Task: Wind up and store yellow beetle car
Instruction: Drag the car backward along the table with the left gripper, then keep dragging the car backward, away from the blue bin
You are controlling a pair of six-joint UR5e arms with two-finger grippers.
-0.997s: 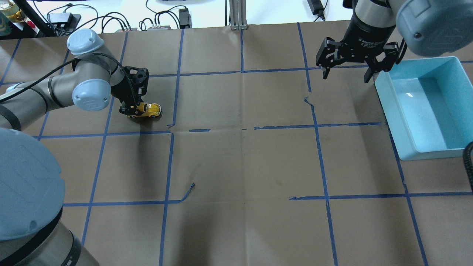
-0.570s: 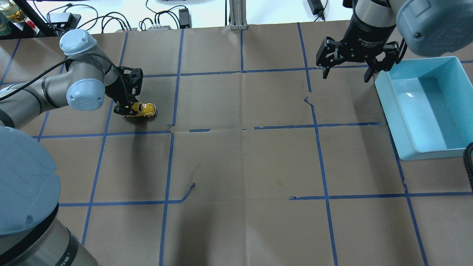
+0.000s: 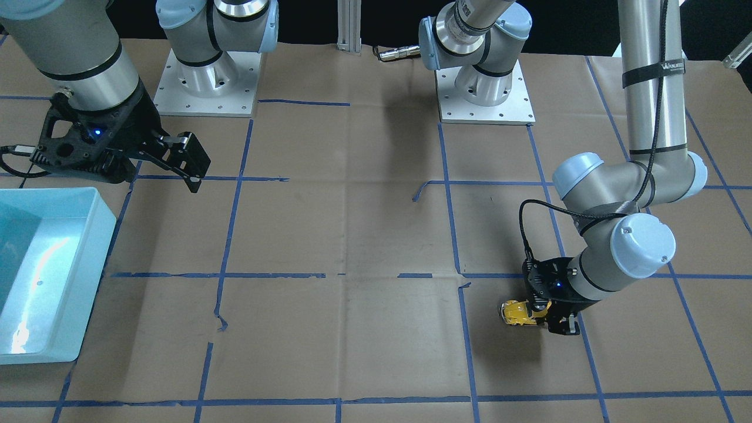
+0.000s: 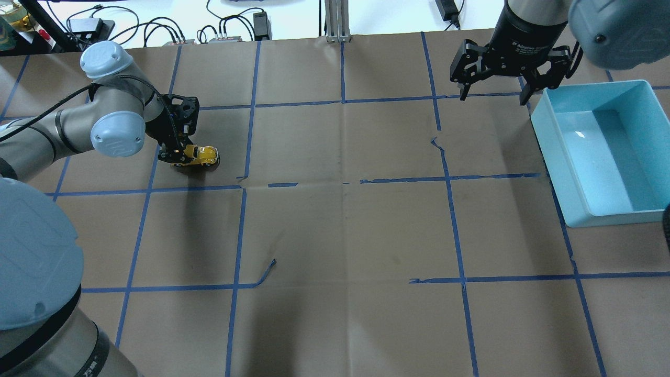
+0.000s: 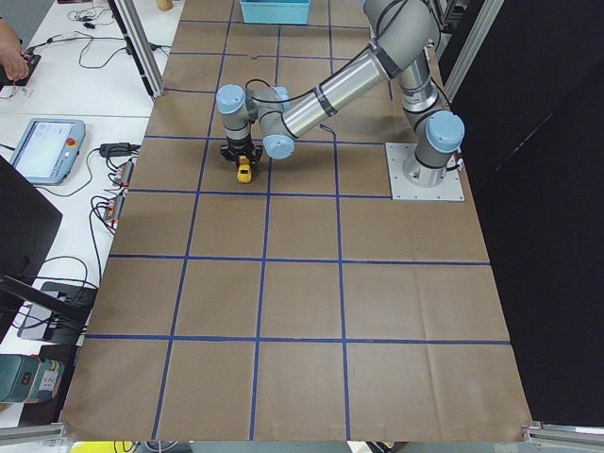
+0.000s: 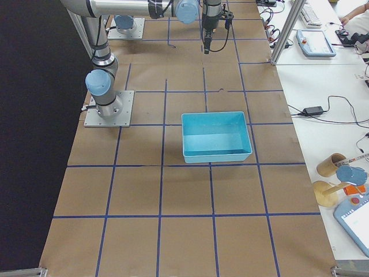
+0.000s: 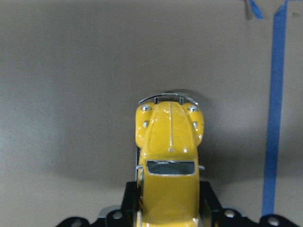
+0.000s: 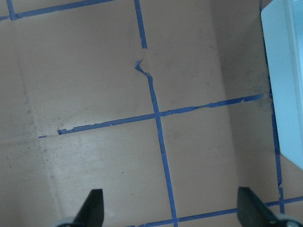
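Observation:
The yellow beetle car point(image 4: 201, 155) sits with its wheels on the brown paper at the table's left. My left gripper point(image 4: 178, 155) is shut on the car's rear half and lies low over the table. The car also shows in the front-facing view point(image 3: 518, 312), in the left side view point(image 5: 243, 172), and in the left wrist view point(image 7: 169, 156), where its hood points away between the black fingers point(image 7: 208, 196). My right gripper point(image 4: 492, 93) is open and empty, high at the back right beside the blue bin point(image 4: 641, 212).
The blue bin is empty and stands at the table's right edge; it also shows in the front-facing view point(image 3: 88, 282) and the right side view point(image 6: 216, 153). Blue tape lines grid the brown paper. Cables and power bricks lie beyond the far edge.
My left gripper has dragged the car leftwards along the table, rear first. My right gripper has shifted slightly up and back, still open.

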